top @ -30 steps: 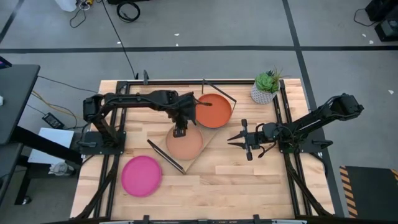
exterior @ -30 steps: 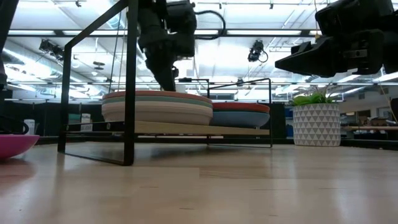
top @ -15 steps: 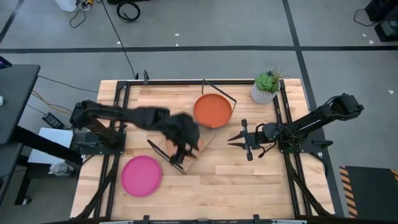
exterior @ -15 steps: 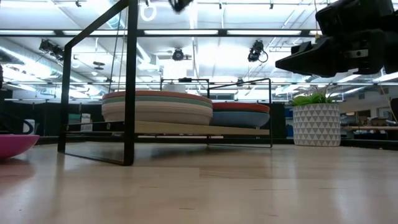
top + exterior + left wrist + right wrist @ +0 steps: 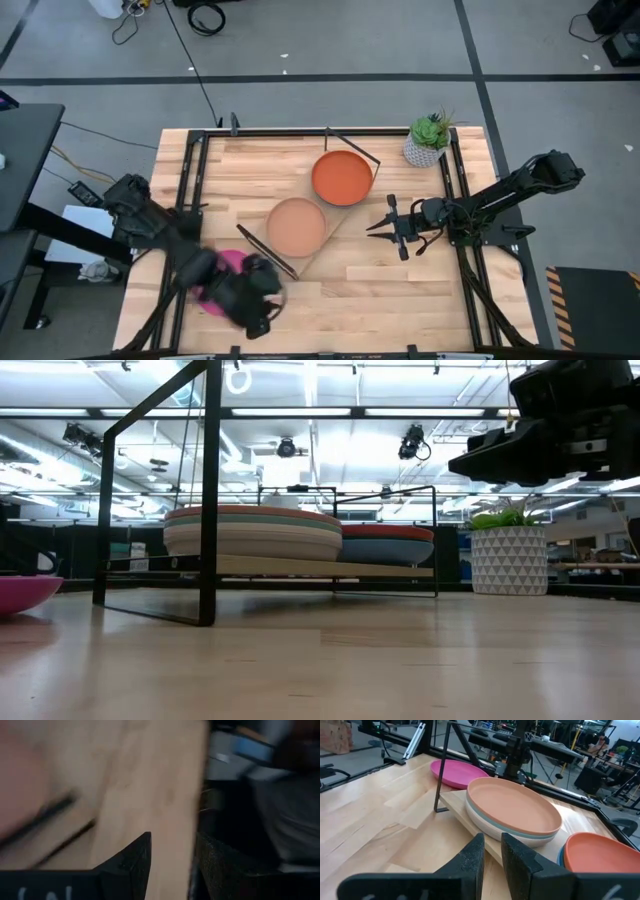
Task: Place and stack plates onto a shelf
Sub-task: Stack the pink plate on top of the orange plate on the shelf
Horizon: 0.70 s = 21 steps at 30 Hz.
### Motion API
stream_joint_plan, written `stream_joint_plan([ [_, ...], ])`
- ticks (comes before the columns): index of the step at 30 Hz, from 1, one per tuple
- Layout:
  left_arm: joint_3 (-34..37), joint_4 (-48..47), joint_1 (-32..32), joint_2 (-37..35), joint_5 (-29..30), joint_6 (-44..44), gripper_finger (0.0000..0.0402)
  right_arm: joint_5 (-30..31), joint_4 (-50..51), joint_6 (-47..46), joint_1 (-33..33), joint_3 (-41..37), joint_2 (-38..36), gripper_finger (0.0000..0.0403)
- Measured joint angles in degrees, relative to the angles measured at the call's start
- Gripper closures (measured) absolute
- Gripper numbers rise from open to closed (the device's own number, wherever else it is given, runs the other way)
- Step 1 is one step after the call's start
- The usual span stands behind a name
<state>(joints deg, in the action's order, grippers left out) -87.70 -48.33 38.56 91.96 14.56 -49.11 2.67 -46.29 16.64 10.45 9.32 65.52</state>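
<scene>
- I see the shelf [image 5: 325,228] lying diagonally mid-table, bearing two stacks: a tan-topped stack [image 5: 296,226] and an orange-topped stack [image 5: 342,177].
- Pink plate [image 5: 232,263] sits on the tabletop near the front left, mostly hidden under the left arm.
- Left gripper [image 5: 258,318] is blurred over the pink plate; from its wrist view I read a narrow gap between the fingers [image 5: 131,862], nothing in it.
- Right gripper [image 5: 381,227] hovers right of the shelf, fingers close together, empty.
- Potted plant [image 5: 428,139] stands at the back right.

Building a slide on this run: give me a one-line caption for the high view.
Two plate stacks fill the shelf; left gripper hovers by the pink plate, right gripper waits beside the shelf.
</scene>
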Motion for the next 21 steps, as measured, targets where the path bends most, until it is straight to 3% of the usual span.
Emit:
stream_joint_plan([
  [4,-0.01,-12.12,8.51,1.76,11.79,-20.44,0.0241,-1.02,-0.01,-0.02,0.03,0.0,-0.01,0.0332],
  [10,0.02,-22.47,15.22,6.36,10.03,-45.96,0.0261,-2.77,0.07,-0.04,0.08,0.0,0.0,0.0332],
  [14,0.01,-18.85,15.71,10.07,6.71,-50.59,0.0271,-2.79,0.07,0.58,0.08,0.0,0.0,0.0332],
  [18,-0.02,-14.48,14.48,14.73,2.96,-48.94,0.0279,-2.79,0.07,0.91,0.08,0.0,0.0,0.0332],
  [21,0.0,-14.9,13.39,18.3,-3.07,-47.63,0.0283,-2.81,0.09,1.02,0.08,0.0,-0.02,0.0332],
])
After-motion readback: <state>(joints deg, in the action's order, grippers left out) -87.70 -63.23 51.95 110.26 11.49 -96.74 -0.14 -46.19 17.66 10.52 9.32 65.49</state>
